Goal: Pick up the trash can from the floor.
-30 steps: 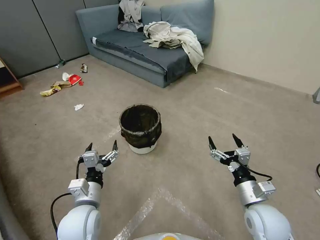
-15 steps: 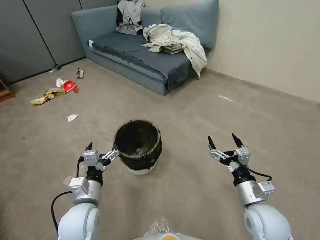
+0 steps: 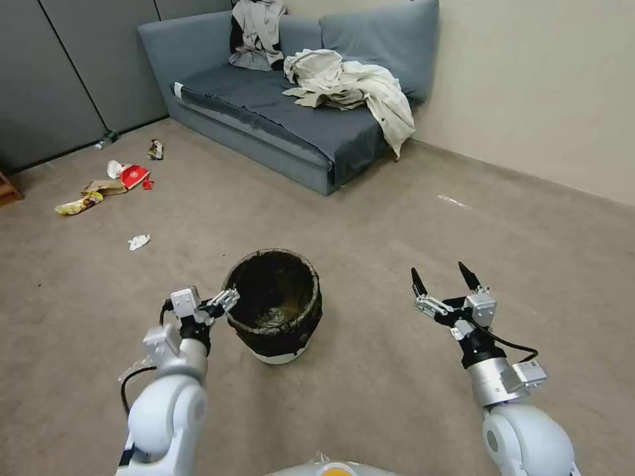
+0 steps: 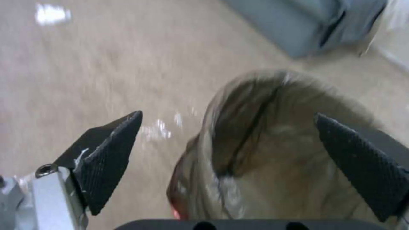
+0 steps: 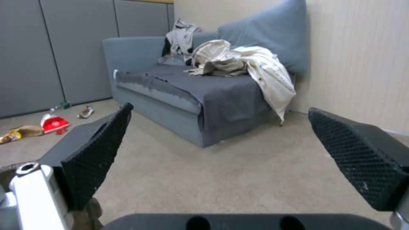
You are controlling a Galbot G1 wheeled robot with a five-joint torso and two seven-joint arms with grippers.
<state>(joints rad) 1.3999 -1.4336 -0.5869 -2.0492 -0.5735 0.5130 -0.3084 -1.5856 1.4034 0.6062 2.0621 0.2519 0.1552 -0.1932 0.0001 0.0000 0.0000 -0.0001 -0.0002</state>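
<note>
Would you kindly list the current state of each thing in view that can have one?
trash can: upright on the floor, lined with a dark bag, not gripped.
left gripper: open, at the can's rim, one finger over its mouth.
right gripper: open, held above the carpet, apart from the can.
sofa: draped with crumpled clothes.
litter: scattered on the carpet.

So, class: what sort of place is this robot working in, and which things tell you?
Probably a lounge or living room: a grey sofa with clothes heaped on it, carpeted floor, and a trash can with litter nearby.
</note>
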